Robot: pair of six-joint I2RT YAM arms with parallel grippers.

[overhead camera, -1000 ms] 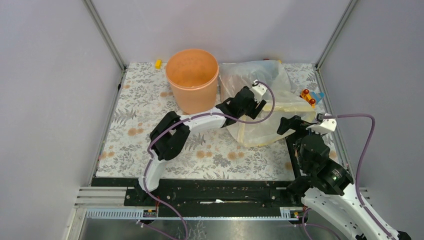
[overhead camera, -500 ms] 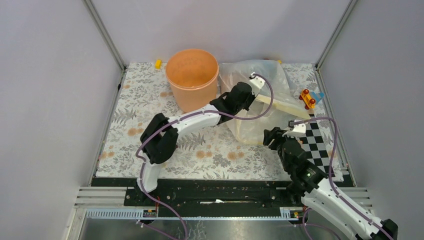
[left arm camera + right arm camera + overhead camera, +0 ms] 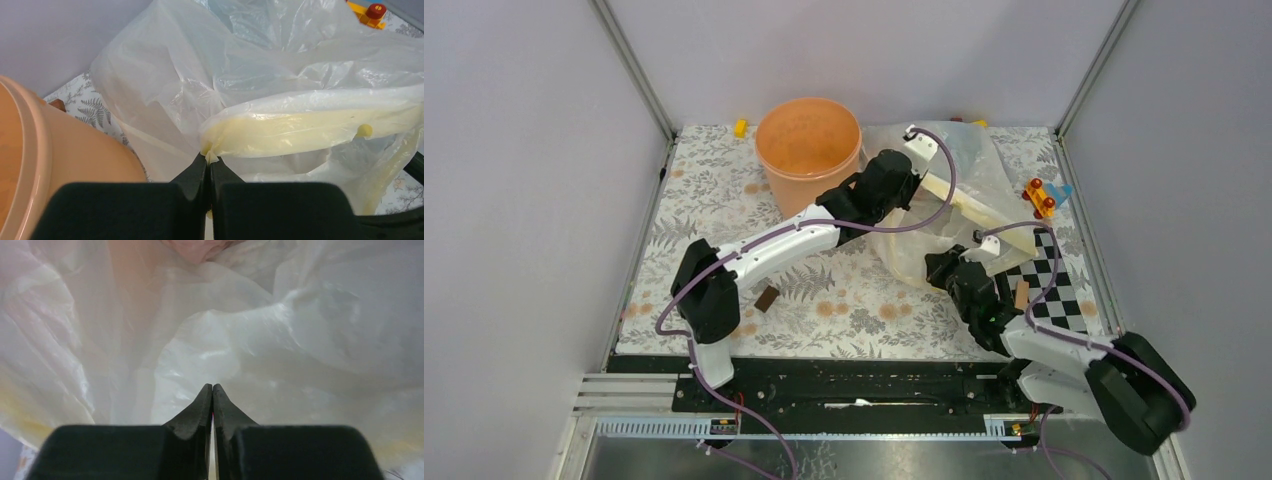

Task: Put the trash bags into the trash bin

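The trash bin [image 3: 809,160] is a peach-orange bucket standing upright at the back of the table; its wall [image 3: 50,150] fills the left of the left wrist view. Right of it lies a clear whitish bag with a pale yellow hem. My left gripper [image 3: 916,190] [image 3: 207,159] is shut on the bag's pale yellow hem [image 3: 300,130], stretched taut. My right gripper [image 3: 936,262] [image 3: 212,386] is shut at the bag's near edge, with nothing between its fingers. The pink trash bag [image 3: 197,247] shows only as a crumple behind the whitish film.
A yellow toy with red wheels [image 3: 1044,195] lies right of the bag. A checkerboard [image 3: 1049,275] and a tan block [image 3: 1021,294] sit by the right arm. A small brown block [image 3: 767,298] lies beside the left arm, and a yellow block [image 3: 741,127] behind the bin.
The left gripper closed on the bag's yellow hem and lifted it. The right arm swung left from the table's right side to the bag's near edge and closed.
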